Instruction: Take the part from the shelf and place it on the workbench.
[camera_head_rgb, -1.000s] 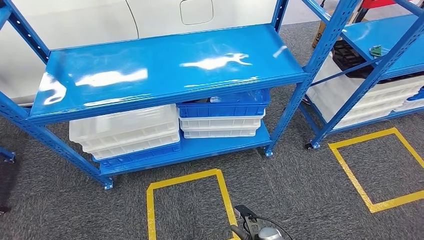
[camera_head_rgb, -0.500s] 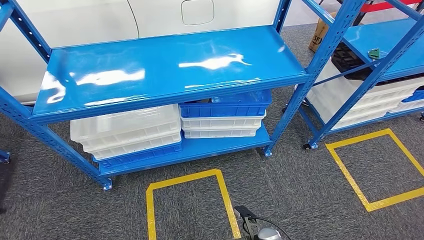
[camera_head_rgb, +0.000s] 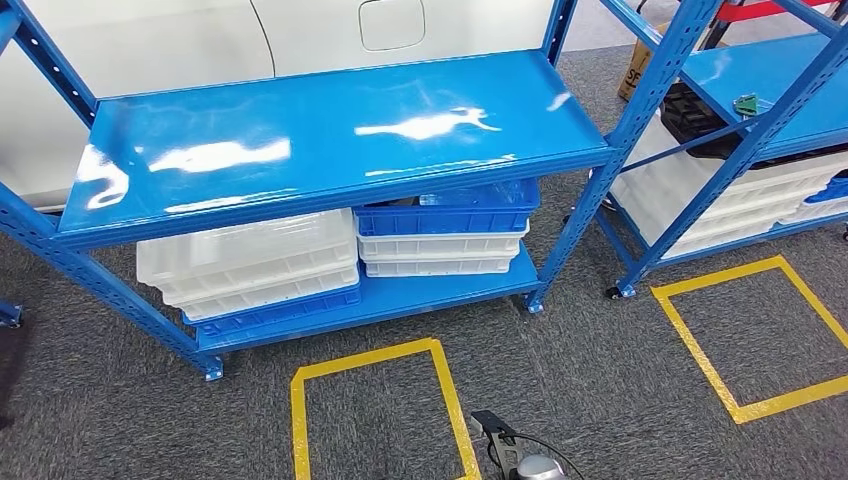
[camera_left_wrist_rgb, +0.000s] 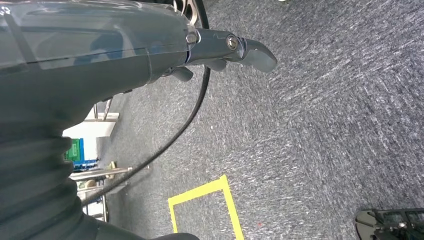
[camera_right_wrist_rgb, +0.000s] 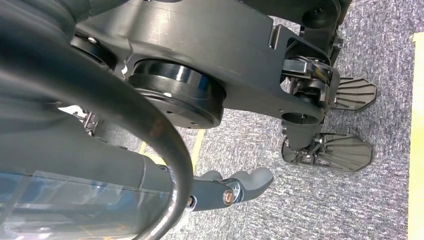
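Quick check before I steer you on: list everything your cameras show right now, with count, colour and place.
Shelf racks: two, blue; the near rack ahead with a bare top shelf, the second rack to the right.
White bins: stacked on the near rack's lower shelf; more under the second rack.
Blue bins: one on the right stack, one under the left stack.
Green part: one, on the second rack's shelf.
Floor squares: two, yellow tape on grey carpet, one before each rack.
Cardboard box: one, brown, behind the second rack.
Left hand: grey, hanging over the carpet, holding nothing.
Right hand: grey, hanging beside the robot's feet, holding nothing.
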